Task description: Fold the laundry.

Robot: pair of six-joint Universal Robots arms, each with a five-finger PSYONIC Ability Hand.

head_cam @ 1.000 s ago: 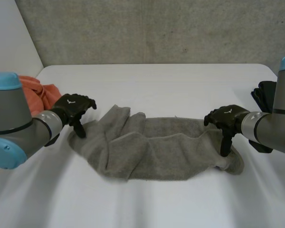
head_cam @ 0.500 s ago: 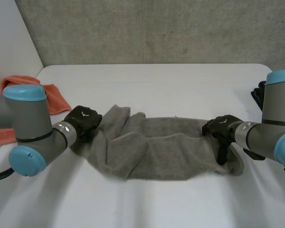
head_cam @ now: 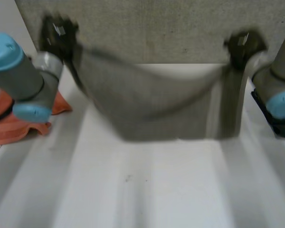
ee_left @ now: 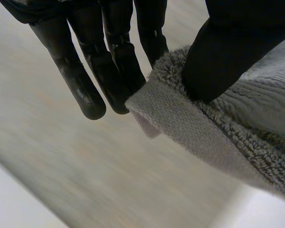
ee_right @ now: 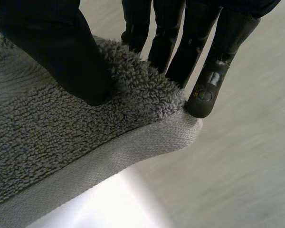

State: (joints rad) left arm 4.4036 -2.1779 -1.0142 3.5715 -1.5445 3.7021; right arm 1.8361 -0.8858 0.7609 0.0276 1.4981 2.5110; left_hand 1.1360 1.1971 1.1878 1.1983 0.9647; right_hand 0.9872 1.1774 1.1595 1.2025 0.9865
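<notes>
Towel up in the air, one corner per hand

The grey towel (head_cam: 156,102) hangs stretched between the left hand (head_cam: 57,35) and the right hand (head_cam: 242,45). Its long axis runs hand to hand and it sags in the middle over the table (head_cam: 147,190). Each hand pinches its own top corner, thumb against fingers. The free lower edge hangs below both hands, neither nearer, so I'd guess it gets laid flat next. An orange cloth (head_cam: 19,130) sits by the left arm.
</notes>
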